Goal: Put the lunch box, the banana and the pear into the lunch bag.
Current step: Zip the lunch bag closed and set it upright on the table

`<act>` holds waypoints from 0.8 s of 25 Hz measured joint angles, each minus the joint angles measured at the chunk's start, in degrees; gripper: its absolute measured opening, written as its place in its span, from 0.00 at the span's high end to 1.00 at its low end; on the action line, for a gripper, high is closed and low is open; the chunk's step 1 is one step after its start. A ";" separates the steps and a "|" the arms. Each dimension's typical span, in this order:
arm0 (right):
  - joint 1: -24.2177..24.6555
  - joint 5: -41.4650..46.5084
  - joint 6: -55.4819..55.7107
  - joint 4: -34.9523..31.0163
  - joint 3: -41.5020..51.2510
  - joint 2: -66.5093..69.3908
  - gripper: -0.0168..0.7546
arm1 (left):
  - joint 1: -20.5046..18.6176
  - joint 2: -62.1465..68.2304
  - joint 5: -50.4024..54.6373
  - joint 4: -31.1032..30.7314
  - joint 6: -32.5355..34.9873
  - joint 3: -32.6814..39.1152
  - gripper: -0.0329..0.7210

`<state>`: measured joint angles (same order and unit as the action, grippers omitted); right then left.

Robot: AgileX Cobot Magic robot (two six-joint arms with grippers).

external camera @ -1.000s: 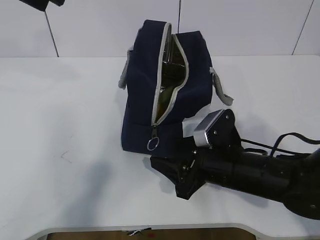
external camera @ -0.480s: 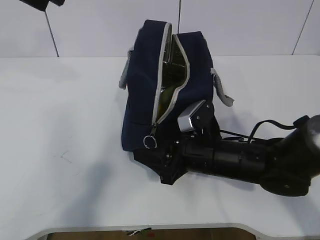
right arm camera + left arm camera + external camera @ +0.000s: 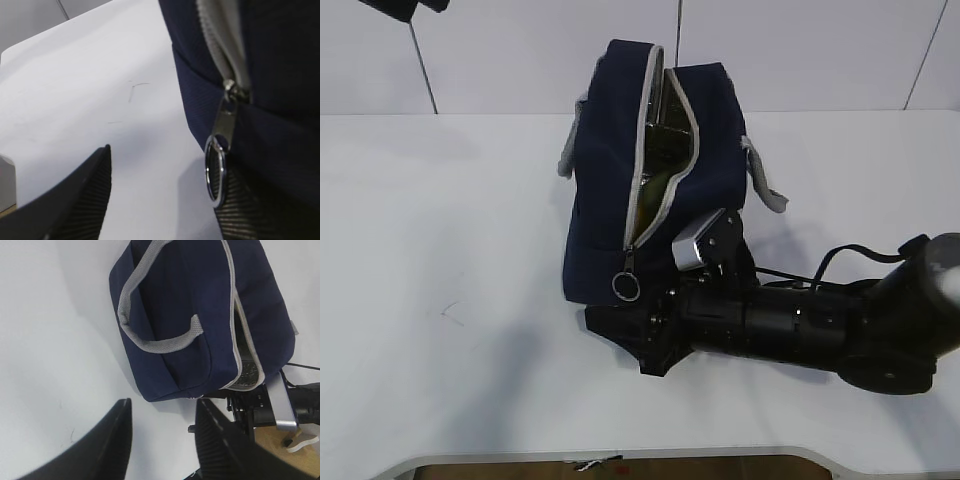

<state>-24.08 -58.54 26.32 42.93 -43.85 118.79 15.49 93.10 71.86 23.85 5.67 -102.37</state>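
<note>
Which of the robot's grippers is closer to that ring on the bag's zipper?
The right gripper: the ring pull hangs by one of its fingers. The left gripper hovers open, well off, beyond the lunch bag.

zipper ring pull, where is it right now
In the exterior view the ring pull hangs at the lunch bag's lower front, just above the right gripper's fingers; the right wrist view shows it beside one finger.

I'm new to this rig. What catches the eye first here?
The navy lunch bag on the white table, its grey zipper gaping open along the top. Next, the black right arm lying low at the bag's front, its open right gripper beside the ring pull.
</note>
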 joint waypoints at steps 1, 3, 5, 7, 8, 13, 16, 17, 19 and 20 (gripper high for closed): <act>0.00 0.00 0.00 -0.23 0.00 0.00 0.34 | 0.00 0.00 0.00 0.00 0.00 0.00 0.54; 0.00 0.00 0.13 -0.35 0.00 0.00 0.34 | 0.00 0.00 0.00 0.00 0.00 0.00 0.54; 0.00 0.00 0.25 -0.48 0.00 0.00 0.34 | 0.00 0.00 0.00 0.00 0.00 0.00 0.54; 0.00 0.00 0.25 -0.48 0.00 0.00 0.34 | 0.00 0.00 0.00 0.00 0.00 0.00 0.54; 0.00 0.00 0.25 -0.48 0.00 0.00 0.34 | 0.00 0.00 0.00 0.00 0.00 0.00 0.54; 0.00 0.10 0.34 -0.48 0.00 0.00 0.34 | 0.00 0.00 0.00 0.00 0.00 0.00 0.54; 0.00 0.10 0.34 -0.48 0.00 0.00 0.34 | 0.00 0.00 0.00 0.00 0.00 0.00 0.54; 0.00 0.10 0.48 -0.48 0.00 0.00 0.34 | 0.00 0.00 0.00 0.00 0.00 0.00 0.54; 0.00 0.10 0.48 -0.48 0.00 0.00 0.34 | 0.00 0.00 0.00 0.00 0.00 0.00 0.54; 0.00 0.10 0.48 -0.48 0.00 0.00 0.34 | 0.00 0.00 0.00 0.00 0.00 0.00 0.54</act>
<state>-24.08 -58.43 26.80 42.45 -43.85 118.79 15.49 93.10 71.86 23.85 5.67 -102.37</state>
